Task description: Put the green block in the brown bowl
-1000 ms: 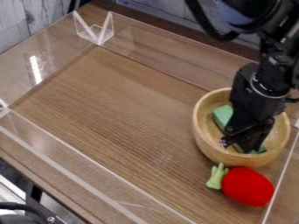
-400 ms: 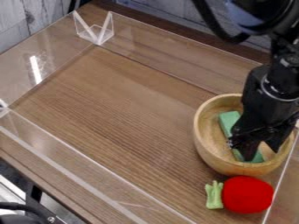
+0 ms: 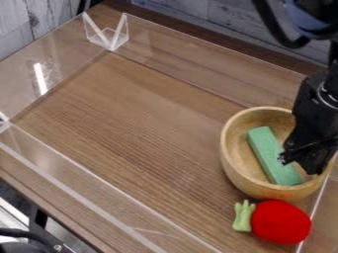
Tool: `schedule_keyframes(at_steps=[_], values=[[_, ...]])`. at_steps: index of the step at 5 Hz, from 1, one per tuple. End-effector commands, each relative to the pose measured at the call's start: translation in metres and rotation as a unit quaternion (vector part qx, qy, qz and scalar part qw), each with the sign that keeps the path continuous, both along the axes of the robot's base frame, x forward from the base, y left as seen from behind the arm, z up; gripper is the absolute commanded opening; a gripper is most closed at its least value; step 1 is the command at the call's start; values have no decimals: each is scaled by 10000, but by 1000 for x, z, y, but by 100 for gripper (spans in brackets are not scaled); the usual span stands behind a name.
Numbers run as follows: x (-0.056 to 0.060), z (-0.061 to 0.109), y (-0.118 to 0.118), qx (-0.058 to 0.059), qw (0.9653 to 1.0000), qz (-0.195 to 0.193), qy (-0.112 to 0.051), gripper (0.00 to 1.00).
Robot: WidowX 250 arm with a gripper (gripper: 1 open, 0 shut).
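Clearing the round tan wooden bowl (image 3: 235,158) seems the step in hand: the flat light-green rectangular block (image 3: 272,156) is lying inside, the black tool (image 3: 295,149) is standing narrow, and lifting away is likely coming next.

Black, angular arm with a rounded upper section.

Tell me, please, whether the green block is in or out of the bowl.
In: the green block lies inside the bowl's rim.
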State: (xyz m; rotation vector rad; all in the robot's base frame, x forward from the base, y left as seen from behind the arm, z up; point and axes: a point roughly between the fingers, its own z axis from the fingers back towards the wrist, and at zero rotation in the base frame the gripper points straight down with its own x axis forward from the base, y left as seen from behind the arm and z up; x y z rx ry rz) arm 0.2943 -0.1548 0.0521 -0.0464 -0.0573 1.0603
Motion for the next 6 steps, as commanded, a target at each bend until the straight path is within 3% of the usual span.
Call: schedule_keyframes(at_steps=[1, 2, 4, 6], values=[[23, 17, 4, -201, 9993, 141, -278, 0], [14, 30, 0, -284, 9992, 140, -262, 100], [-14, 69, 10, -446, 9982, 316, -247, 100], [-17, 70, 23, -535, 9983, -3, -248, 100]])
